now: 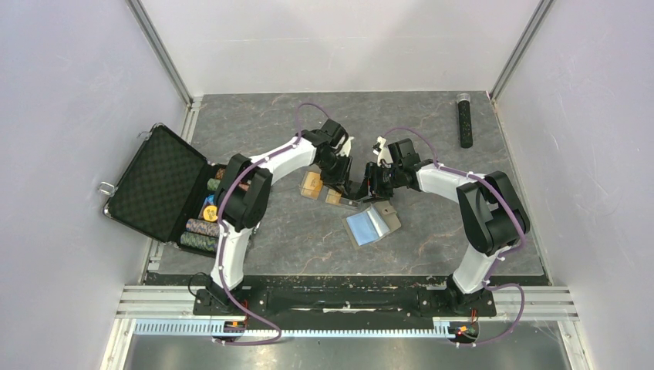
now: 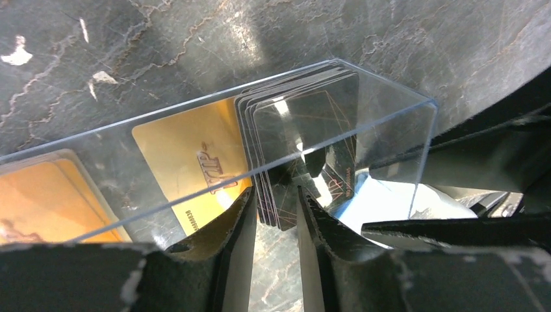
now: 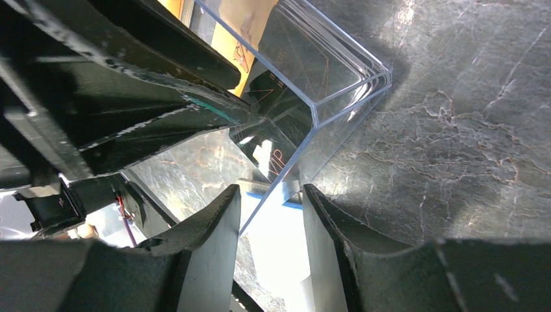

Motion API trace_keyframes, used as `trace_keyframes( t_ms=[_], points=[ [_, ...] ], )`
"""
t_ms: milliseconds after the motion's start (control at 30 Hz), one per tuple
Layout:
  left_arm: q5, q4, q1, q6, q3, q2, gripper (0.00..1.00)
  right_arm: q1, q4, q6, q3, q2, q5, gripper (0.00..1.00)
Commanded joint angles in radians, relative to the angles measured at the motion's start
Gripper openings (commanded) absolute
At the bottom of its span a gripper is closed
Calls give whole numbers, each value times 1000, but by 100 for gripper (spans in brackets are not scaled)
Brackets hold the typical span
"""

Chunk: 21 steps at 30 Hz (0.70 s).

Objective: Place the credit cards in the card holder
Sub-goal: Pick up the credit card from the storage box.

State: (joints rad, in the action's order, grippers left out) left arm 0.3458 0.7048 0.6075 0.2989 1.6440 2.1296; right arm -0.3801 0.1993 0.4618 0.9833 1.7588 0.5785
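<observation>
A clear plastic box [image 1: 345, 199] lies at the table's middle, tilted up, with a stack of credit cards [image 2: 305, 123] in it; they look dark and glossy here, marked VIP. More orange-gold cards [image 2: 188, 156] lie flat beside them and show in the top view [image 1: 311, 185]. My left gripper [image 2: 276, 208] is closing on the stack's lower edge. My right gripper [image 3: 271, 195] is part open around the end of the box [image 3: 338, 84]. The card holder [image 1: 372, 223] lies open just in front, light blue inside up, and also shows under the box in the right wrist view [image 3: 279, 260].
A big black poker-chip case [image 1: 158, 185] stands open at the left edge with chip stacks in it. A black cylindrical object [image 1: 465, 119] lies at the back right. Grey walls close in the table on three sides.
</observation>
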Motion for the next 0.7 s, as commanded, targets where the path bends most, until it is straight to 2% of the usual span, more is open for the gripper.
trace_keyframes(
  t_ms=[0,133,233,267,667],
  points=[
    [36,2,3,23,11,32,34,-2,-10,-17,-6,-16,-6,43],
    [47,4,7,19,15,36,23,-2,-7,-18,-4,-15,-6,43],
    [38,15,15,12,29,32,5,-2,-6,-17,-3,-13,-6,43],
    [33,22,19,5,36,32,3,-2,-8,-17,-4,-12,-6,43],
    [-48,70,67,-40,96,2,2,-2,-7,-17,-5,-13,-6,43]
  ],
)
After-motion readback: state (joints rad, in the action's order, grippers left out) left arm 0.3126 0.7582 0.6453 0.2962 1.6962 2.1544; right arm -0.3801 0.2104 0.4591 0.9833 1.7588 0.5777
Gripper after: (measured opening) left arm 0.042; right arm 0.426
